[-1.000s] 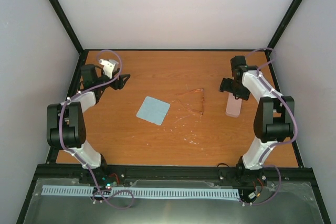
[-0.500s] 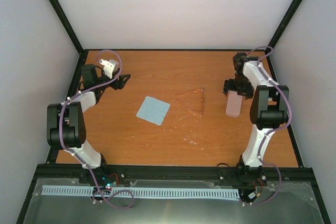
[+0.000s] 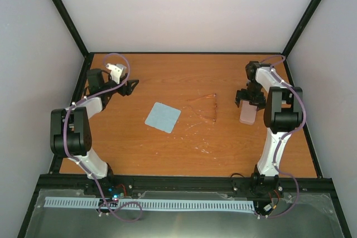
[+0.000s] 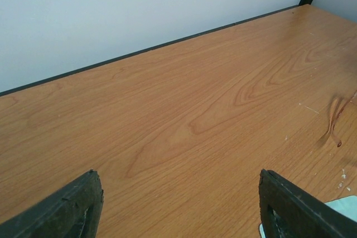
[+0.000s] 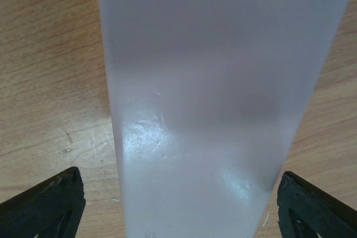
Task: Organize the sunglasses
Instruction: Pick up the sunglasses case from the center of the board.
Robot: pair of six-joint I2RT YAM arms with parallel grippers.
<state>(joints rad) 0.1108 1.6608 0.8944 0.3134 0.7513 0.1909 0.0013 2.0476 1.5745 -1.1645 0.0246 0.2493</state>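
Right gripper (image 3: 249, 97) hangs over the far end of the pale case (image 3: 247, 114), near the counter's (image 3: 167, 154) right edge. Its jaws are wide apart, one either side of the case, with bare wood showing in both gaps. The sunglasses (image 3: 214, 108) lie flat just right of the counter's centre, between the blue cloth (image 3: 163, 117) and the case. Left gripper (image 3: 132, 86) sits by the far left corner, jaws spread, nothing between them.
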